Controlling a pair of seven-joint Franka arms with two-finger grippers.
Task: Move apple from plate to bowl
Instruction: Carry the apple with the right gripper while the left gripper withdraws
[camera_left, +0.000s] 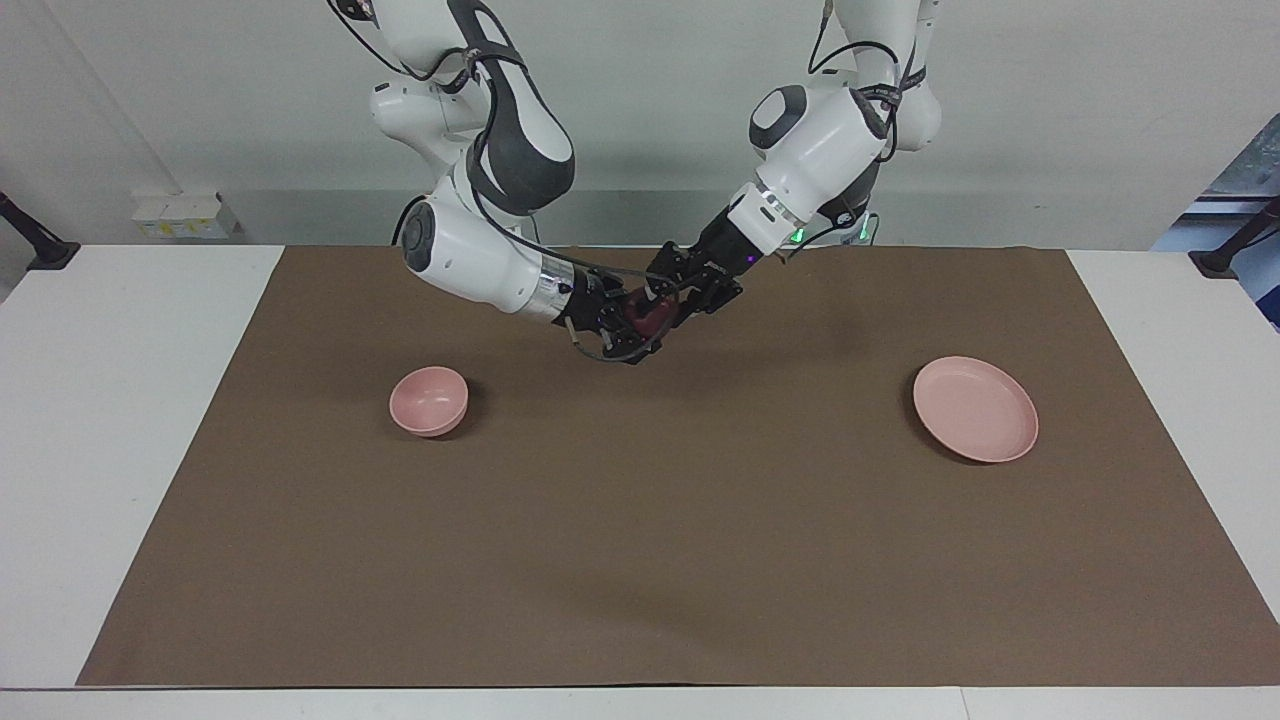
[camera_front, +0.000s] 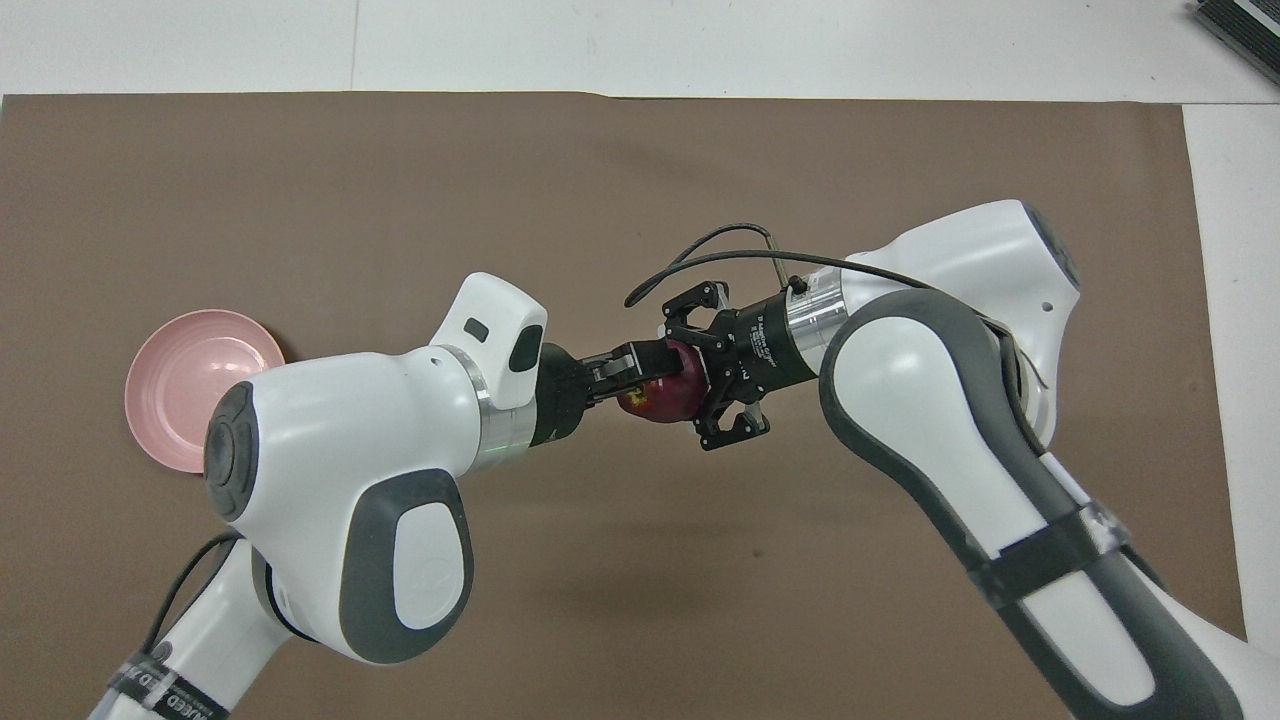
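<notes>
**Overhead view: apple caught between my two grippers above the middle of the mat**

I hold the apple (camera_front: 665, 392) in the air over the middle of the brown mat (camera_front: 600, 580), nearer the mat's robot-side edge than its outer edge. My right gripper (camera_front: 700, 385) is clamped on it from the right arm's end. My left gripper (camera_front: 640, 362) comes at it from the left arm's end, and its fingers lie against the fruit; I cannot tell whether they pinch it or are loosening.

What matters for the coming move: the bowl (camera_left: 429, 400) stands toward the right arm's end of the mat, so my right arm is the nearer one and should carry the fruit there. The plate (camera_left: 976, 408) sits bare toward the left arm's end, well apart from the apple. The apple is round, with no long axis to line up.

White lettering runs along the right gripper's black body, too small for me to read.
</notes>
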